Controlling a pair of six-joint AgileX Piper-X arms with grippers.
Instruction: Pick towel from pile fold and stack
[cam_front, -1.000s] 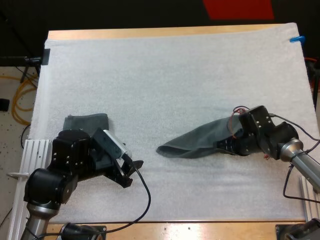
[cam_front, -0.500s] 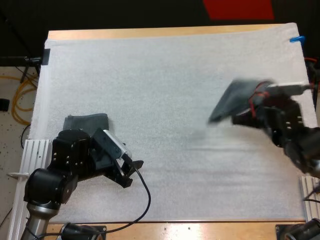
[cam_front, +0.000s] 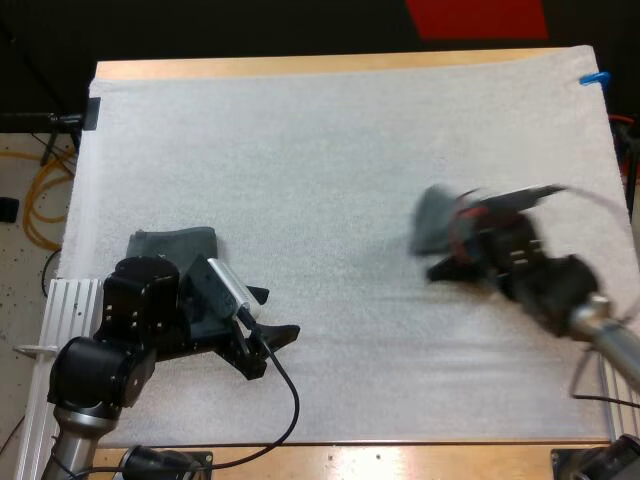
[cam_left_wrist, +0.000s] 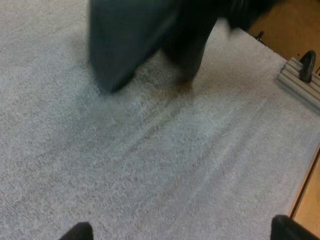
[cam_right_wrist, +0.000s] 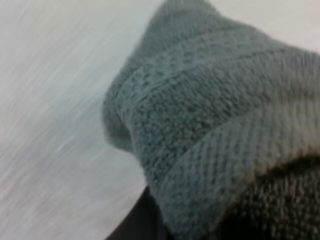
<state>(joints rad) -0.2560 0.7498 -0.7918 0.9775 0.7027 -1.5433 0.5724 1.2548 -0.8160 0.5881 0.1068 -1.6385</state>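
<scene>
A dark grey-green towel (cam_front: 437, 220) hangs bunched and blurred above the right half of the mat, with my right gripper (cam_front: 450, 262) shut on it. The right wrist view has the towel's (cam_right_wrist: 210, 125) textured cloth right up close, draped over a dark finger (cam_right_wrist: 135, 220). My left gripper (cam_front: 273, 312) stands open high over the mat at the front left, nothing between its fingers. Its wrist view looks across bare mat, past the gripper (cam_left_wrist: 185, 232), to the hanging towel (cam_left_wrist: 130, 40). A folded towel (cam_front: 175, 243) lies on the mat just behind my left arm.
The white mat (cam_front: 320, 150) covers the wooden table. A metal rail (cam_front: 65, 310) runs along the table's front left side, and another rail (cam_left_wrist: 300, 85) sits at the mat's right edge beyond the towel.
My right gripper has lifted the towel off the mat and moved it a short way over the right half. My left gripper's fingers have spread apart.
</scene>
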